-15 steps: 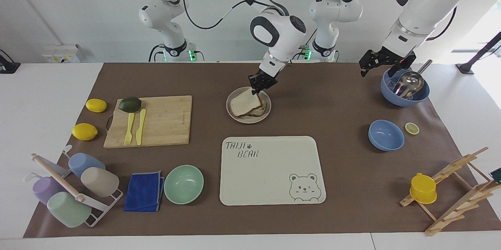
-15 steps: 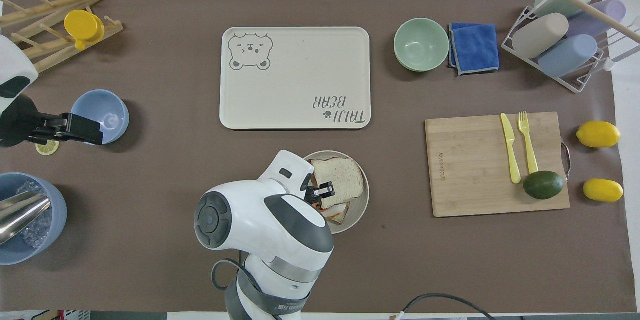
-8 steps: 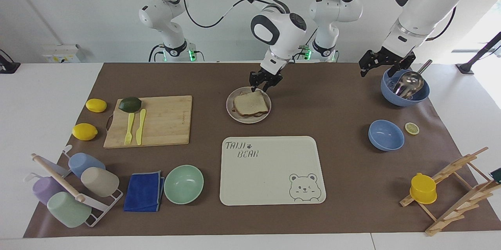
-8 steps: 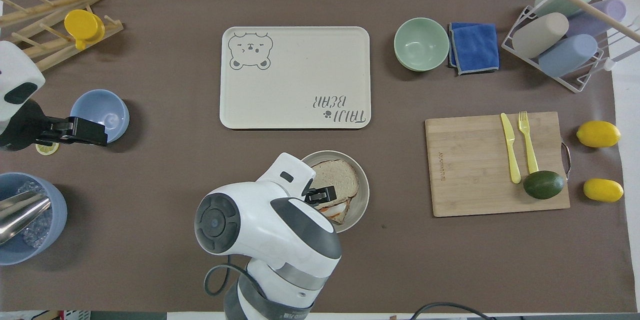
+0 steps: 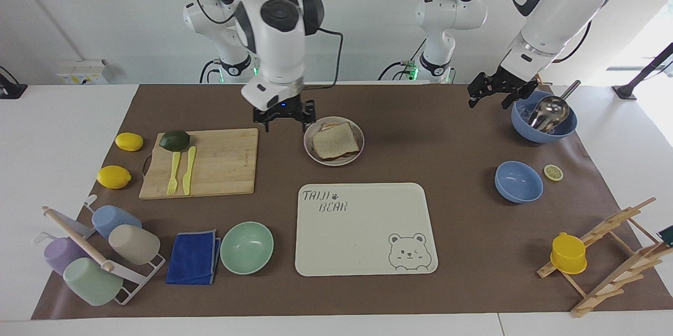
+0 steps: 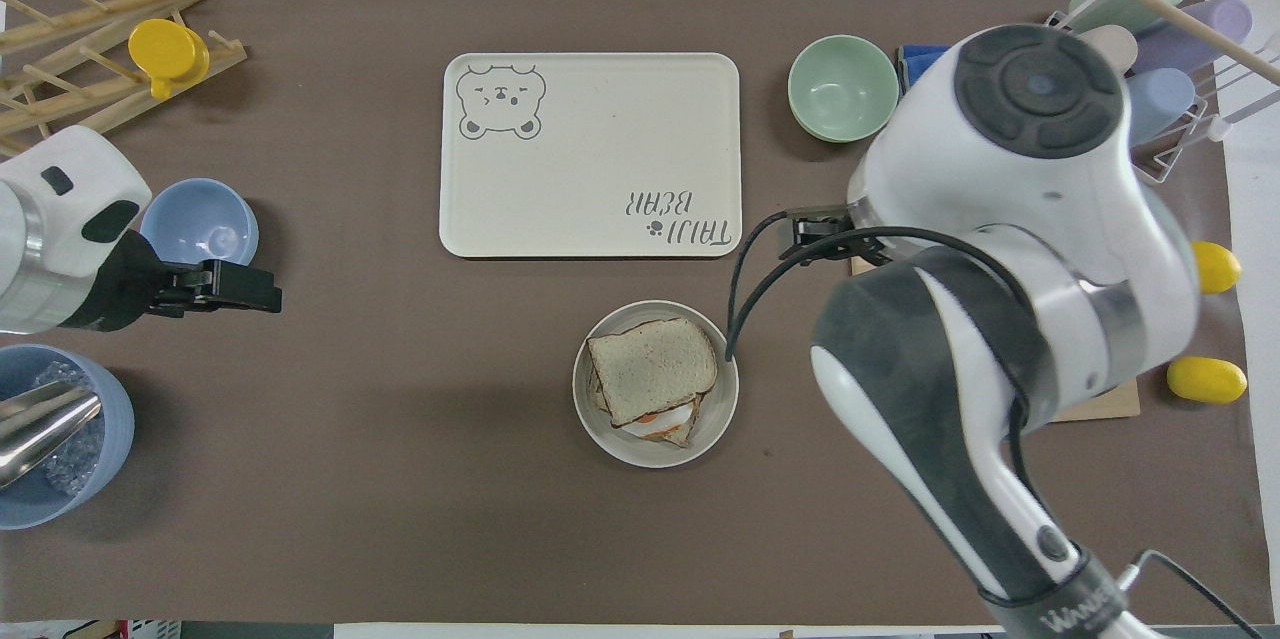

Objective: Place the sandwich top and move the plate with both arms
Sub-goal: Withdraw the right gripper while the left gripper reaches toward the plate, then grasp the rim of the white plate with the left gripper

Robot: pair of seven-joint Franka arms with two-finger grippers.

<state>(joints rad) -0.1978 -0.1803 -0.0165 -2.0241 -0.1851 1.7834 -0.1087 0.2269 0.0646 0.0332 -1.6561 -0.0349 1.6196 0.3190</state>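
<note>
The right gripper [image 5: 284,116] is held raised, fingers spread and empty. The left gripper [image 5: 494,89] is held raised, fingers apart.

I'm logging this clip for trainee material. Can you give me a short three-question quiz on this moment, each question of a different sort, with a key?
1. True or false: the sandwich top lies flat on the sandwich in the plate.
2. The right end effector is: A) shut on the sandwich top; B) open, holding nothing, beside the plate; C) inside the mint-green bowl.
3. What lies in the blue bowl closest to the left end effector?

Key: 1 true. 2 B. 3 nothing.
</note>
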